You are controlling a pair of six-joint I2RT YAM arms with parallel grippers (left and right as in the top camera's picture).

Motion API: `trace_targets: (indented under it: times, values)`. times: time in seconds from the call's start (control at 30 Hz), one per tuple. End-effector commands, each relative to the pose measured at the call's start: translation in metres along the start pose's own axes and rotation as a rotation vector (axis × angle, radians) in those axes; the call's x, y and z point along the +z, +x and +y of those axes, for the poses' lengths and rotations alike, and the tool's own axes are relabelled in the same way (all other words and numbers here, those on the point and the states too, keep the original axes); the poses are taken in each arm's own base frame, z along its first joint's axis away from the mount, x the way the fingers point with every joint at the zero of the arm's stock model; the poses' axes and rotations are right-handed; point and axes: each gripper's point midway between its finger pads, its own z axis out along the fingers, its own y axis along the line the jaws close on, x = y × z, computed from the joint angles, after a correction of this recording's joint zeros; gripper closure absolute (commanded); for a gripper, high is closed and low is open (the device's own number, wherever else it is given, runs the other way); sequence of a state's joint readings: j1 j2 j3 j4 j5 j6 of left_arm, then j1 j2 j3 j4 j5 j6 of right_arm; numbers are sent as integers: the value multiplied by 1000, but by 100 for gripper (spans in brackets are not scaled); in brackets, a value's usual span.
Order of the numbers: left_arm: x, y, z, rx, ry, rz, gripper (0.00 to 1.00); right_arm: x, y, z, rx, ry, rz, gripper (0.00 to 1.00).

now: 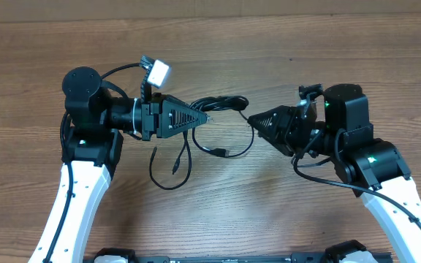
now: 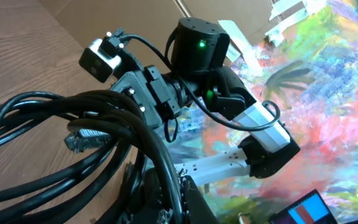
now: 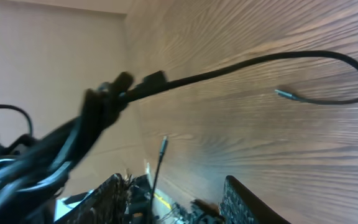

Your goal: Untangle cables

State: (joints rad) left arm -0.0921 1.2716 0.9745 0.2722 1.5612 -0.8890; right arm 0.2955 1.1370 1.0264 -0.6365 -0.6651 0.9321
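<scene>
Left gripper (image 1: 205, 115) is clamped on the cables (image 1: 224, 104). Right gripper (image 1: 253, 121), at its three o'clock, apparently stands parted, gripping nothing.

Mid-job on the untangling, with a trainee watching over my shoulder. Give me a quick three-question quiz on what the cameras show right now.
1. True or false: the cables already lie as separate straight strands on the table.
2. The cables bunch up: A) between the tips of the left pincer and the right pincer; B) behind the left arm's base; C) over the table's edge.
3. Fill in: in its own wrist view, the ___ pincer's fingers stand wide apart.

Key: 1 false, they are bunched, with loops trailing toward the near side; 2 A; 3 right.
</scene>
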Motion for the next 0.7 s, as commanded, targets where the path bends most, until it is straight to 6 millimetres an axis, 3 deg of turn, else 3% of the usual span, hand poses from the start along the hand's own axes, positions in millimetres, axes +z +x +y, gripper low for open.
trace_targets:
  times: [0.0, 0.2, 0.67]
  values:
    - [5, 5, -14, 72, 26, 30, 96, -2, 2, 11, 35, -40, 12, 48]
    - [9, 12, -9, 59, 34, 40, 96, -4, 7, 29, 22, -118, 53, 45]
    - [9, 13, -8, 67, 35, 40, 96, -5, 4, 28, 21, -116, 38, 44]
